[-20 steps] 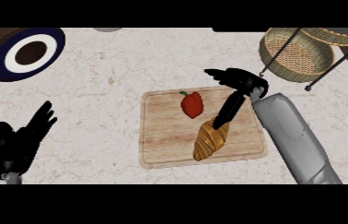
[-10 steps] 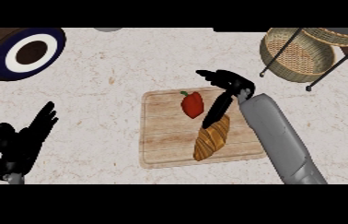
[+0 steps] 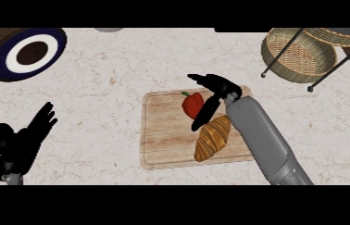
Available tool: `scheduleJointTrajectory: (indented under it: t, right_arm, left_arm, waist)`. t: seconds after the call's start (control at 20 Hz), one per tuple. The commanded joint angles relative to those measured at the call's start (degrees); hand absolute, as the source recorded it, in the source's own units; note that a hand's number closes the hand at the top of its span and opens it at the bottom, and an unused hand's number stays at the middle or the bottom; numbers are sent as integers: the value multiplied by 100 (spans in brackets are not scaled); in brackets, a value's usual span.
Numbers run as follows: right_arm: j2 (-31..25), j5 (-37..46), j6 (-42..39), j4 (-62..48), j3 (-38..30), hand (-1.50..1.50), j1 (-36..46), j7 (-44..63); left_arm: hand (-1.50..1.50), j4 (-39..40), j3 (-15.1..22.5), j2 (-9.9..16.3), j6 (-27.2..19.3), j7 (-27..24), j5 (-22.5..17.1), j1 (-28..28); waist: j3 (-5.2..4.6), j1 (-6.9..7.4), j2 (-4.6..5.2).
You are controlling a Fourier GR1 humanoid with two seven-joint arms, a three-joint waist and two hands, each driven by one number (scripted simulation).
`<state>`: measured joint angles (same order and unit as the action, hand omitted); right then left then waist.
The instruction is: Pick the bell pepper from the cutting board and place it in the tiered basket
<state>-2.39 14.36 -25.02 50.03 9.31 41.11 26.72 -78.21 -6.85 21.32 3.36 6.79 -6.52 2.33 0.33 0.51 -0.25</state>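
Observation:
A red bell pepper (image 3: 193, 105) lies on the upper middle of the wooden cutting board (image 3: 164, 140). My right hand (image 3: 219, 90) is open directly over and to the right of the pepper; its thumb reaches down along the pepper's right side and the fingers point left above it. The woven tiered basket (image 3: 299, 57) on its dark wire frame stands at the upper right. My left hand (image 3: 24, 138) rests open at the lower left edge, fingers up.
A croissant (image 3: 212, 138) lies on the board just below the pepper, beside my right forearm. A dark blue and white bowl (image 3: 31, 53) sits at the upper left. The counter is pale speckled stone.
My right hand has moved left across the board, from beside the pepper to over it. The pepper, croissant and left hand have not moved.

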Motion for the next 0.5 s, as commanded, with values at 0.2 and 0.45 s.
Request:
scheduleJointTrajectory:
  t: [0.2, 0.45]
  right_arm:
    - [232, -5, -41, -264, 62, -150, 96, -11]
    - [231, -77, 589, -210, 664, 150, -78, -983]
  left_arm:
    - [0, -250, 81, -324, -145, 275, 251, 119]
    - [0, 38, 23, -308, -140, 166, 346, -99]
  waist:
    - [-32, -6, 26]
    - [-32, 16, 36]
